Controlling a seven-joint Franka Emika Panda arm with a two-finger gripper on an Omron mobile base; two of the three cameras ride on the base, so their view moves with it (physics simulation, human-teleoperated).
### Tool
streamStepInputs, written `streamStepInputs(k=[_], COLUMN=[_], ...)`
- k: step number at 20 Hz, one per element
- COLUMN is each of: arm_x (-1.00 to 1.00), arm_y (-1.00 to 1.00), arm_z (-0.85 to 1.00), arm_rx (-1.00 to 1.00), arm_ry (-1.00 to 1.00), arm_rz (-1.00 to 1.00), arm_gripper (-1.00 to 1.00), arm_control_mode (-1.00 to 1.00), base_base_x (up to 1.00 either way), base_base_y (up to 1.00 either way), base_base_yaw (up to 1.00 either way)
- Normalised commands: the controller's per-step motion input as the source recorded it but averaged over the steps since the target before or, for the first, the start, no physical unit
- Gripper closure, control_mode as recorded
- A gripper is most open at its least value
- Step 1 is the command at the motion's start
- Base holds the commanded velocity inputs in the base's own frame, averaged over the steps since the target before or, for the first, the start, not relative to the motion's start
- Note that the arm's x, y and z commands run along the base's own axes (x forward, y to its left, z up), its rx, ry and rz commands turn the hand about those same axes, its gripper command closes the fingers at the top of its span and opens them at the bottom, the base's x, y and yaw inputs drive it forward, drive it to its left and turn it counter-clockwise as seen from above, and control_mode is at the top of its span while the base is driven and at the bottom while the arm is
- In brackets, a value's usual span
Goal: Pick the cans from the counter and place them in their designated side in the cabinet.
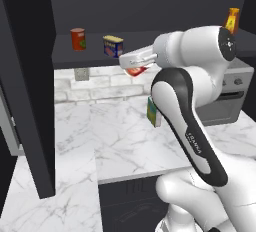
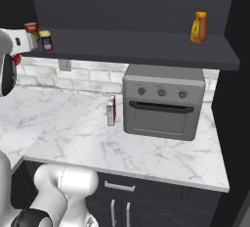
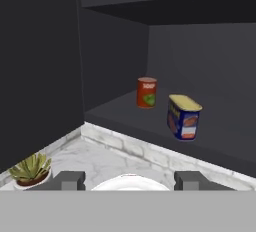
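Boxy tin [image 3: 184, 117]: stood upright on the shelf [image 1: 150, 51] of the cabinet [image 1: 30, 86], toward its left end — yellow top, dark blue label; judged already placed.
Red can [image 1: 136, 71]: held in the end effector [image 1: 135, 66], red side showing under the white hand in the left base view, white top rising between the finger tips in the hand view; raised above the table [image 1: 115, 136], in front of the shelf and just below its edge, right of the tin.
End effector: partly closed, fingers on either side of the red can — carried, not yet set down.
Orange-red can [image 3: 146, 92]: on the same shelf, behind and left of the tin, near the side panel; not part of the job.
Carton [image 2: 111, 110]: upright on the table, beside the oven [image 2: 163, 101]; left alone.
Yellow bottle [image 2: 198, 27]: at the right end of the shelf, well apart from the cans.
Progress: roughly past halfway — one can shelved, the second in hand.
Left to do: carry the red can over the shelf edge, set it down near the tin, let go, withdraw.
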Motion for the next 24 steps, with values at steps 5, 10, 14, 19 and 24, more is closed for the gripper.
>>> streamStepInputs(k=[5, 10, 14, 19, 24], arm_x=[0.1, 0.15, 0.15, 0.14, 0.15], arm_y=[0.05, 0.09, 0.1, 0.07, 0.1], arm_z=[0.04, 0.02, 0.01, 0.01, 0.01], arm_rx=[-0.02, -0.03, -0.02, -0.02, -0.02], arm_ry=[-0.01, 0.0, 0.0, 0.0, 0.0], arm_rz=[0.01, 0.01, 0.01, 0.01, 0.01], arm_gripper=[1.0, 1.0, 1.0, 1.0, 1.0], arm_control_mode=[-1.0, -1.0, -1.0, -1.0, -1.0], base_base_x=[0.0, 0.0, 0.0, 0.0, 0.0], base_base_y=[0.0, 0.0, 0.0, 0.0, 0.0], base_base_yaw=[0.0, 0.0, 0.0, 0.0, 0.0])
